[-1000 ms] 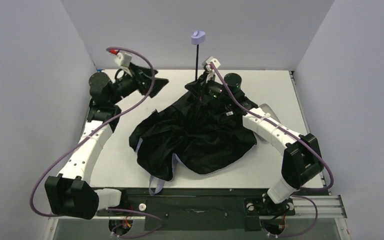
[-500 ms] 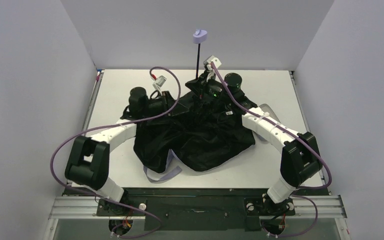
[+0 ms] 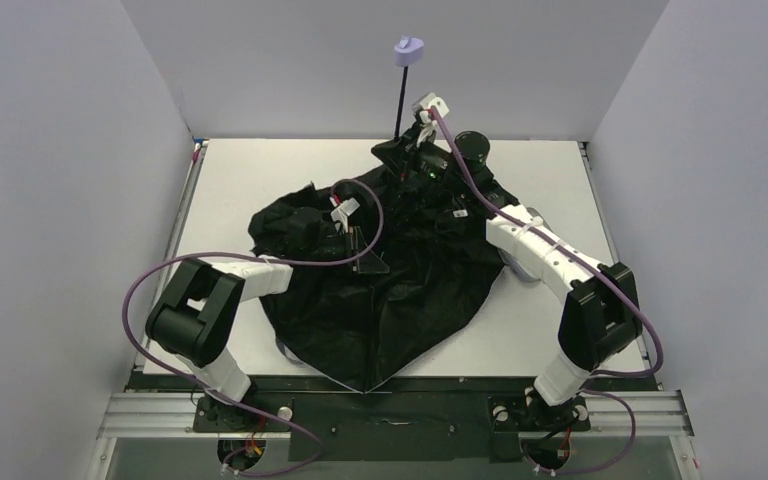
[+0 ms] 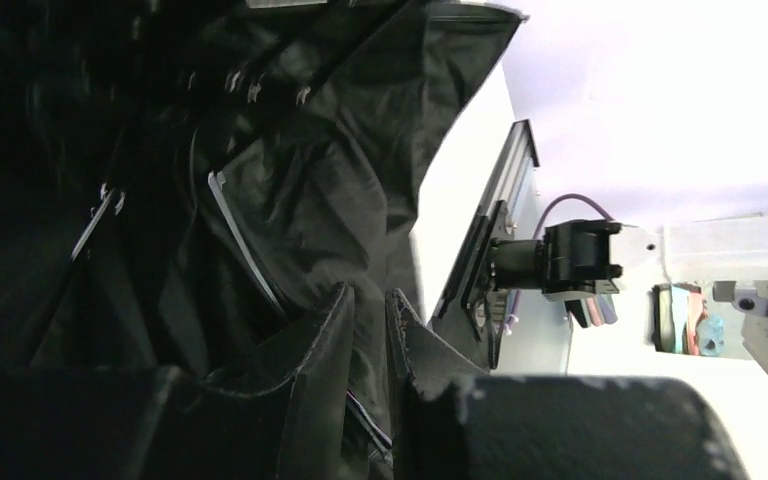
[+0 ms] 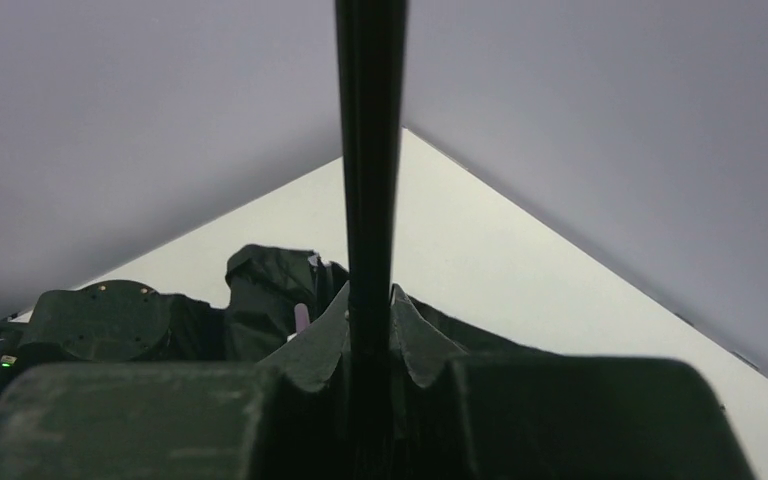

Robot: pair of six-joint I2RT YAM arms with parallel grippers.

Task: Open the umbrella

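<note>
Overhead, I am watching the umbrella (image 3: 400, 300) lying black side up across the middle of the bench (image 3: 250, 170), with one canopy tip reaching the near edge. Its shaft (image 3: 401, 100) is standing upright toward the far edge, carrying the lilac handle (image 3: 408, 48) at the top. The right gripper (image 5: 368, 320) is clamping that shaft low down, jaws pressed onto it. The left gripper (image 4: 368, 310) is sitting at the middle of the canopy, fingers (image 4: 325, 340) nearly together; whether they are pinching fabric I cannot tell.
</note>
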